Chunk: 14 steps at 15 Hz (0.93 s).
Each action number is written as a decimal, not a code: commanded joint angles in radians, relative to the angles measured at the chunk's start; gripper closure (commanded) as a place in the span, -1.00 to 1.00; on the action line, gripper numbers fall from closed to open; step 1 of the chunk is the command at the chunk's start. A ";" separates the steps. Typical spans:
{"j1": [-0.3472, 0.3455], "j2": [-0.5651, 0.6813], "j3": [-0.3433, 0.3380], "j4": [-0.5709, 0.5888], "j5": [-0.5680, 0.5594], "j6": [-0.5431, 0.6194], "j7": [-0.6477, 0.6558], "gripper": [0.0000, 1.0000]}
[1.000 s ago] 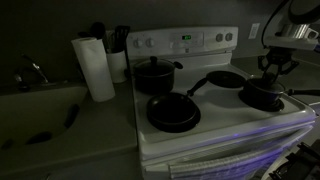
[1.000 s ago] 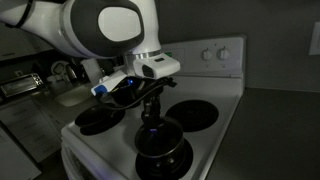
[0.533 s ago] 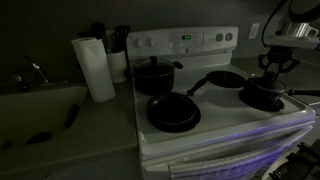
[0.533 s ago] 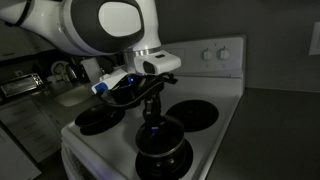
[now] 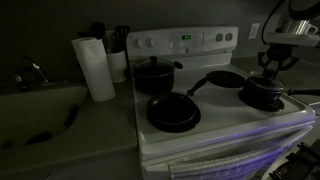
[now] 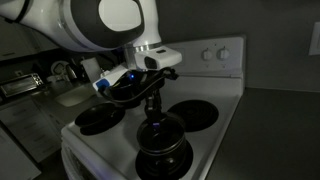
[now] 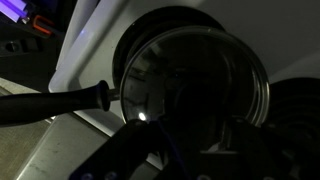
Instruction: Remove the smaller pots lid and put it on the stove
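The smaller pot (image 5: 262,97) sits on the front burner of the white stove (image 5: 225,128) at its far end. Its long handle shows in the wrist view (image 7: 50,105). The round lid (image 7: 190,70), with a pale metal rim, fills the wrist view. In an exterior view the lid (image 6: 160,133) hangs just above the pot (image 6: 166,158). My gripper (image 6: 155,118) points straight down over the lid's centre and looks shut on the knob, which its dark fingers (image 7: 190,140) hide. It also shows above the pot in an exterior view (image 5: 270,72).
A taller black pot with a dark lid (image 5: 154,76) stands on a back burner. One flat black pan sits on another burner. A paper towel roll (image 5: 95,68) and a sink counter (image 5: 50,120) lie beside the stove. The scene is very dark.
My gripper and wrist have risen slightly, and the lid appears to have come up with them off the smaller pot. Nothing else has moved.
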 commanded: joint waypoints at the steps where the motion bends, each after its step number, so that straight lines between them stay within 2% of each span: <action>1: -0.001 0.018 -0.007 0.042 0.001 -0.040 -0.043 0.69; 14: -0.002 0.010 0.001 0.076 -0.014 -0.060 -0.056 0.69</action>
